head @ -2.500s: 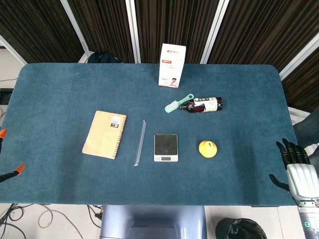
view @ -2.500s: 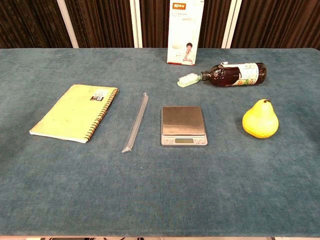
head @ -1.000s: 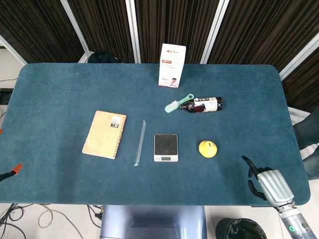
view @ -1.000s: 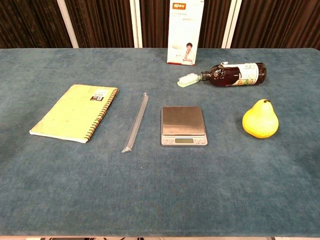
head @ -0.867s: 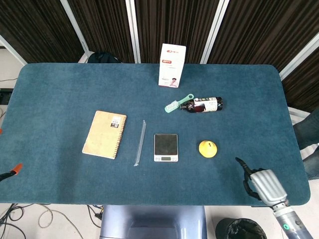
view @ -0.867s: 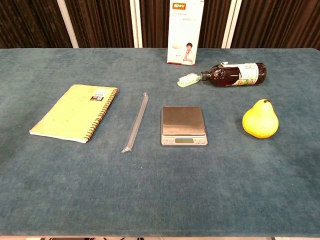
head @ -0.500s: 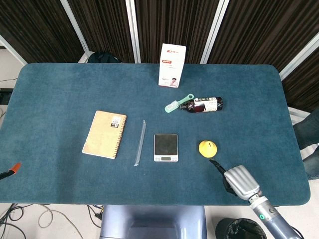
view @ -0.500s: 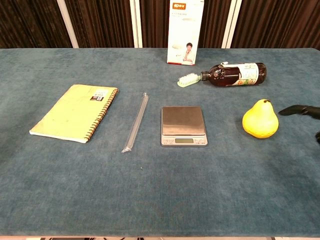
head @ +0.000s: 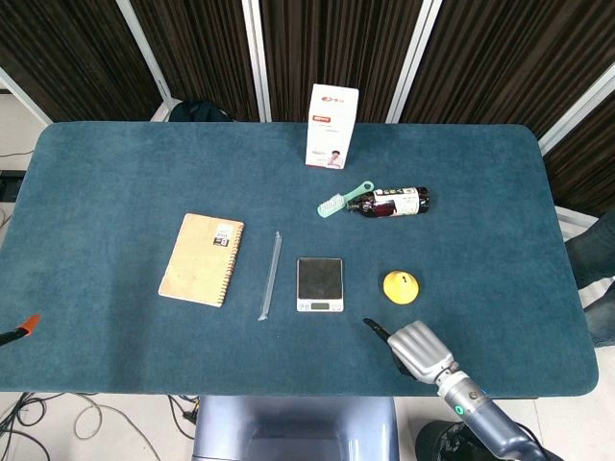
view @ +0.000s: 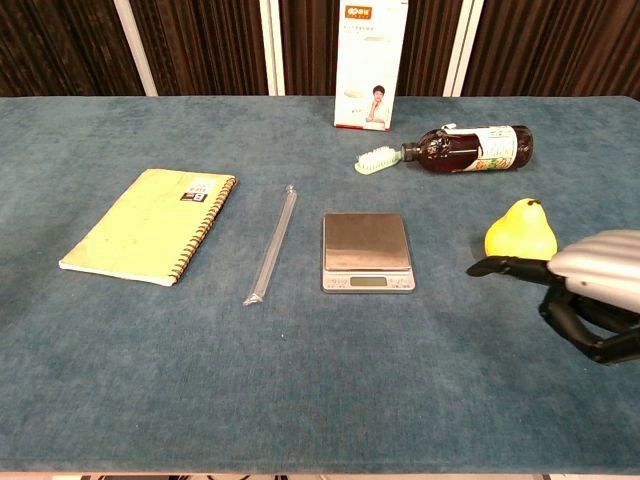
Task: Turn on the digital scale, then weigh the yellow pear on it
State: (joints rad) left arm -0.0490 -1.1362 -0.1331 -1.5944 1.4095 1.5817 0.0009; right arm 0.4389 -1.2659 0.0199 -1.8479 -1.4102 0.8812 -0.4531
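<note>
two hands in view, the left just a fingertip at the left edge, the right hand [head: 413, 348], low and right of centre in the head view. it holds nothing: one finger sticks out toward the digital scale [head: 319, 284], the others are curled under. yellow pear [head: 400, 286] sits on the table [head: 115, 192] just right of the scale, near the hand, not touching. can't tell if the display's on.
</note>
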